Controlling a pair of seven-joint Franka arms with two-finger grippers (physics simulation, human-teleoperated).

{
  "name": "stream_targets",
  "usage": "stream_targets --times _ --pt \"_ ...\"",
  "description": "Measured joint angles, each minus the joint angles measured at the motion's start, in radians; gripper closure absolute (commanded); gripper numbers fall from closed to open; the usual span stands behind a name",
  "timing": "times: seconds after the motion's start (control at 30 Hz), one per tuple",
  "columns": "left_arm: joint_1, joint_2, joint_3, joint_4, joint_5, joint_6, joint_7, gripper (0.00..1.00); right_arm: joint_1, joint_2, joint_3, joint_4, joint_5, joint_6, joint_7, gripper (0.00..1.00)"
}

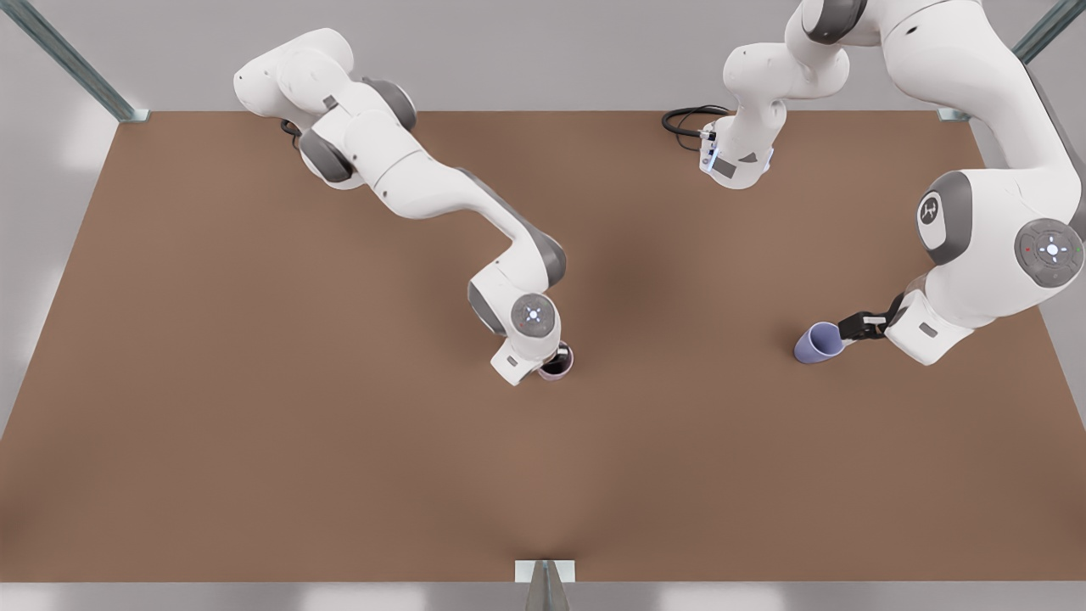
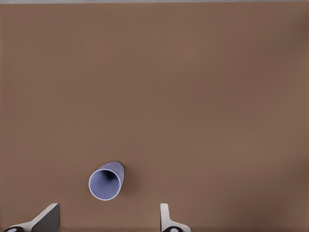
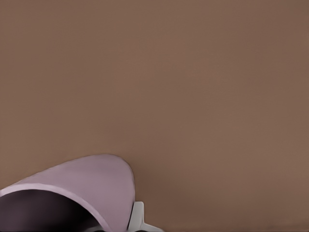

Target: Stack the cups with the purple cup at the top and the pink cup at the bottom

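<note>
On the brown table (image 1: 254,382) I see the left gripper (image 2: 108,218) spread wide, well above the upright purple cup (image 1: 818,342); mid-table, the right gripper (image 1: 556,361) holds the pink cup (image 3: 91,186).

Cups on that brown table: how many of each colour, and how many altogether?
Pink cup: 1
Purple cup: 1
Total: 2 cups
</note>
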Motion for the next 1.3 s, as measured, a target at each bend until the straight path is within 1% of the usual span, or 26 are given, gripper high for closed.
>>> stream_targets --times 0.07,0.23,0.27,0.37,0.4,0.5,0.63,0.8,0.93,1.0,1.03,1.07,1.1,1.13,1.17,1.23,1.27,1.3 --pt "0.0 -0.009 0.0 -0.025 0.0 0.006 0.0 0.0 0.0 0.016 0.003 0.014 0.0 0.002 0.02 0.79" --pt "0.002 -0.059 0.016 -0.253 0.001 0.107 0.0 0.0 0.0 0.034 0.007 0.023 0.001 0.011 0.061 0.79" --pt "0.008 -0.058 0.024 -0.287 0.001 0.135 0.0 0.0 0.0 0.036 0.007 0.023 0.001 0.013 0.068 0.73" --pt "0.037 -0.035 0.056 -0.389 0.001 0.244 0.002 0.0 0.0 0.039 0.008 0.022 -0.001 0.018 0.088 0.51" --pt "0.049 -0.014 0.063 -0.398 0.0 0.275 0.002 0.0 0.0 0.039 0.008 0.022 -0.001 0.02 0.094 0.49" --pt "0.076 0.033 0.083 -0.432 -0.003 0.355 0.005 0.0 0.0 0.039 0.007 0.022 0.0 0.024 0.11 0.48" --pt "0.087 0.032 0.131 -0.543 -0.008 0.454 0.014 0.0 -0.003 0.032 0.001 0.02 0.001 0.022 0.126 0.48" --pt "0.086 0.032 0.144 -0.663 -0.012 0.568 0.03 0.0 -0.01 0.027 0.0 0.018 0.002 0.017 0.142 0.48" --pt "0.086 0.045 0.16 -0.688 -0.012 0.624 0.039 0.0 -0.024 -0.015 0.008 0.013 0.009 0.011 0.151 0.48" --pt "0.086 0.053 0.164 -0.693 -0.013 0.641 0.044 0.0 -0.041 -0.069 0.022 -0.003 0.012 0.004 0.155 0.48" --pt "0.086 0.056 0.165 -0.699 -0.013 0.647 0.046 0.0 -0.068 -0.127 0.034 -0.047 0.014 0.002 0.154 0.48" --pt "0.086 0.058 0.165 -0.702 -0.013 0.653 0.048 0.0 -0.106 -0.206 0.041 -0.105 0.022 0.0 0.15 0.39" --pt "0.085 0.059 0.165 -0.704 -0.014 0.657 0.049 0.0 -0.162 -0.315 0.044 -0.192 0.042 -0.003 0.141 0.23" --pt "0.085 0.063 0.166 -0.705 -0.014 0.66 0.051 0.0 -0.235 -0.445 0.041 -0.295 0.066 -0.012 0.126 0.0" --pt "0.086 0.071 0.165 -0.705 -0.014 0.663 0.053 0.0 -0.302 -0.569 0.019 -0.388 0.083 -0.032 0.108 0.0" --pt "0.085 0.086 0.164 -0.706 -0.026 0.668 0.056 0.0 -0.434 -0.708 -0.011 -0.446 0.104 -0.111 0.059 0.0" --pt "0.085 0.094 0.164 -0.705 -0.031 0.67 0.057 0.07 -0.503 -0.747 -0.02 -0.458 0.097 -0.145 0.025 0.0" --pt "0.084 0.101 0.164 -0.705 -0.035 0.672 0.058 0.29 -0.55 -0.766 -0.062 -0.459 0.083 -0.173 -0.014 0.0"
